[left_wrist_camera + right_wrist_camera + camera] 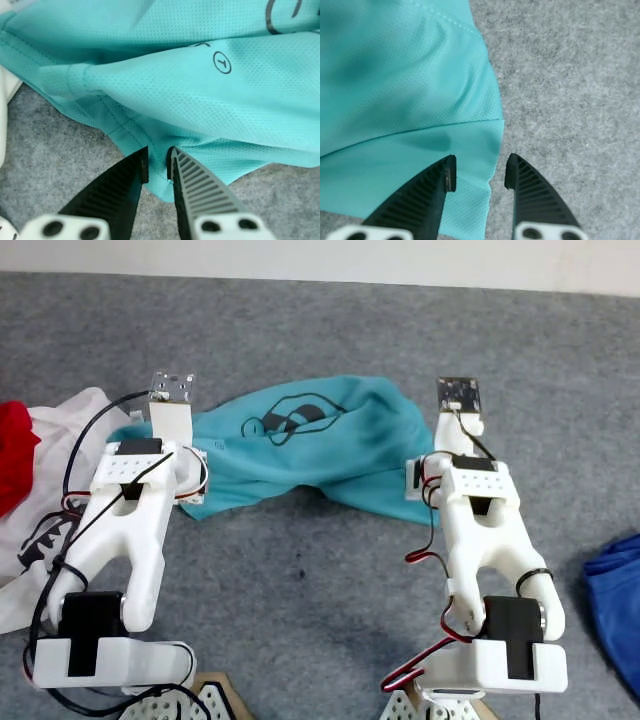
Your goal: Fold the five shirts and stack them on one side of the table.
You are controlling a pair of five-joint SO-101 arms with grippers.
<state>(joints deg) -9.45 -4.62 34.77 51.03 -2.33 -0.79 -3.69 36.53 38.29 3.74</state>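
A teal shirt (310, 445) with a dark print lies crumpled across the middle of the grey table. My left gripper (158, 165) is at the shirt's left edge, its fingers pinched on a fold of the teal hem (165, 150). At the right edge of the shirt (395, 100), my right gripper (480, 172) stands open; one finger is over the cloth and the other over bare grey surface, with the shirt's border running between them. In the high view both arms (140, 500) (480, 510) hang over the shirt's two ends.
A white shirt (70, 425) and a red one (12, 450) lie bunched at the left edge. A blue shirt (615, 600) sits at the right edge. Bare grey felt surface (300, 570) lies between the arms' bases.
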